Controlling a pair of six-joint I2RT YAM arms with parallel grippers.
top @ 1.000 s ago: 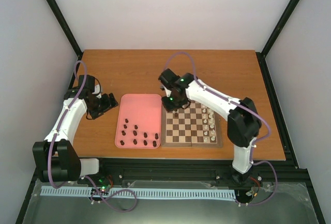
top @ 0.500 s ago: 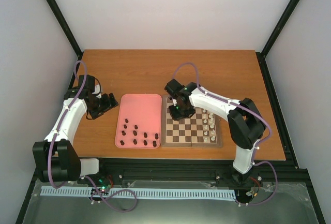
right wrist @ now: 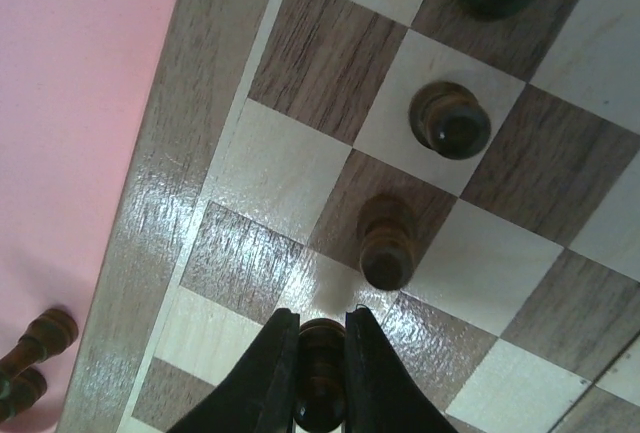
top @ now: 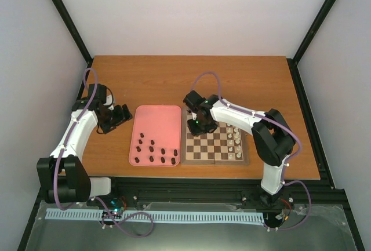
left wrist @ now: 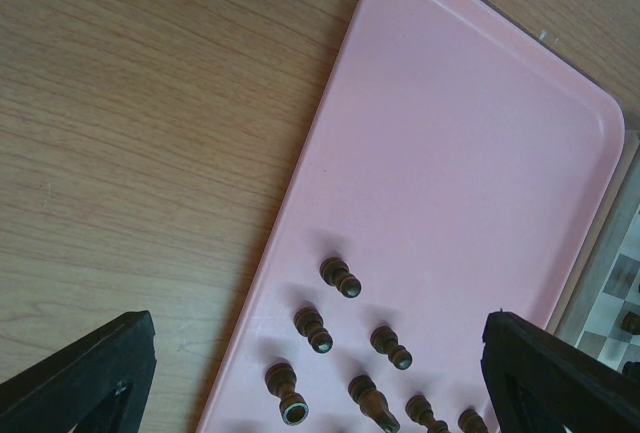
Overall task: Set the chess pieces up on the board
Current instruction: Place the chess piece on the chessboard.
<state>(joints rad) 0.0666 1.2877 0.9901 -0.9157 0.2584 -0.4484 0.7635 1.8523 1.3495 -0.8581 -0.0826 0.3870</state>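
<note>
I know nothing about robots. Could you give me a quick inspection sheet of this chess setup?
Surface: wooden table.
Job's things: board beside pink tray; most dark pieces on tray, a few on board's left side; white pieces along its right side.
Clutter: nothing seen.
Grippers: left gripper open, left of tray; right gripper shut on dark piece over board's left side.
Cables: purple cables looped along both arms.
Surroundings: white walls, black frame.

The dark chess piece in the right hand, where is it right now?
Right wrist view, bottom centre: the dark chess piece is pinched in the right hand over the board, near its edge beside the pink tray, another dark piece just beyond.
</note>
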